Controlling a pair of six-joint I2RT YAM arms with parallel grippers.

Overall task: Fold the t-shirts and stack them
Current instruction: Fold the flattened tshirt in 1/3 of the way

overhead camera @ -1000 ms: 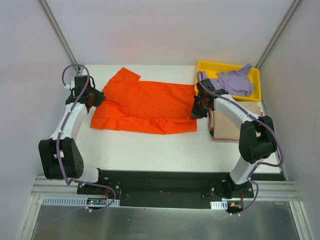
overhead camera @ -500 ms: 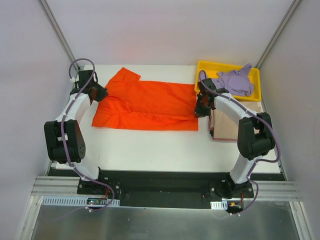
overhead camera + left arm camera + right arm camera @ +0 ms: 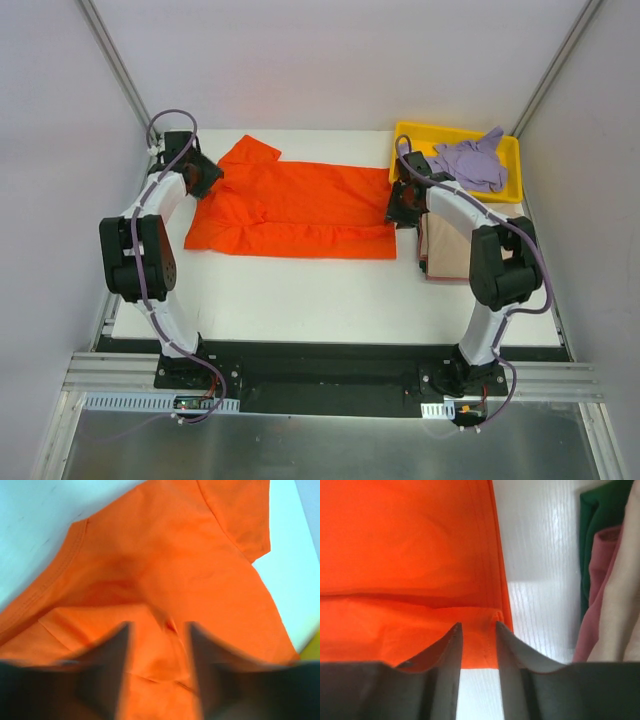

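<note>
We see the orange shirt [image 3: 290, 210] lying flat on the white counter [image 3: 300, 300], in its far half, with its length going from the left edge toward the right edge. Its near long side is folded over onto the body, and one sleeve points to the far edge.

The left tool [image 3: 208, 180] is at the collar end of this shirt, close to the far left corner. In the left wrist view its two fingers [image 3: 107, 675] are spread, and orange cloth shows in the gap between them. This view is blurred, and we see no cloth pinched.

The right tool [image 3: 398, 214] is at the other end of the shirt, low over the hem. In the right wrist view its fingers [image 3: 445, 670] stand a little apart. The folded hem corner lies just at their tips and is not pressed between them.

The yellow tray [image 3: 415, 132] sits in the far right corner. The purple shirt [image 3: 470, 162] lies crumpled in it, with one part reaching over the far rim. The tan shirt [image 3: 455, 255] lies folded at the right edge, on the near side of the tray and partly under the right arm. The right wrist view shows a pink cloth [image 3: 600, 580] and a green cloth [image 3: 592, 535] at the side of this pile.
</note>
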